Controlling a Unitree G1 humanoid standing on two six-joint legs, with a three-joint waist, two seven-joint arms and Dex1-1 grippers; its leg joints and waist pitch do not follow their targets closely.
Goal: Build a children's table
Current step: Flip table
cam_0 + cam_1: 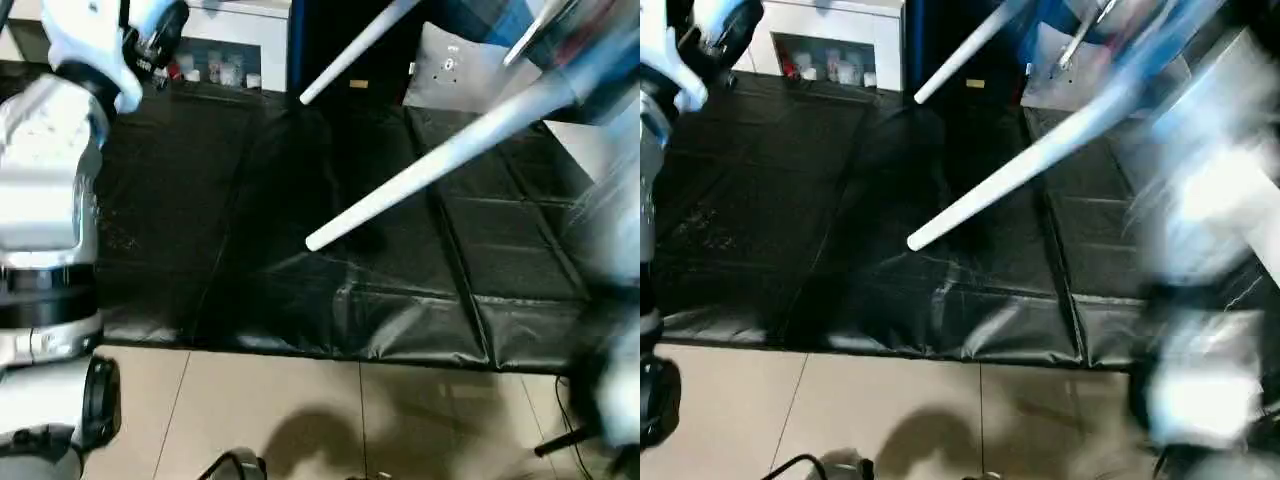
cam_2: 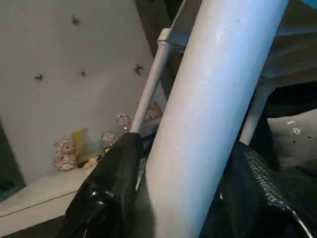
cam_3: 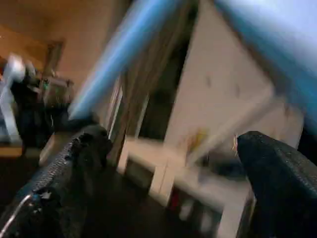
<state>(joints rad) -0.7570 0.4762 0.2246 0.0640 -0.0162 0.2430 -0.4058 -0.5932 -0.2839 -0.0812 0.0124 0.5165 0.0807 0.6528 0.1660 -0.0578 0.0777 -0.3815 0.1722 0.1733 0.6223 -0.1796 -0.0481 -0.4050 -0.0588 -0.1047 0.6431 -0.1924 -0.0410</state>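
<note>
You have at least two legs fitted; your left gripper clamps one, your right gripper hangs open, and any remaining legs I cannot tell.

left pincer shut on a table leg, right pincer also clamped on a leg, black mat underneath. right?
Not quite. The right pincer is open with nothing between its fingers, per the right wrist view. The left pincer does grip a table leg, over the black mat.

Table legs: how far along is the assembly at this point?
Done: two white legs jut out over the black mat, seemingly fixed to the table. In hand: the left tool grips a leg; the right tool is open, holding nothing. Left: I can't tell how many legs remain.
</note>
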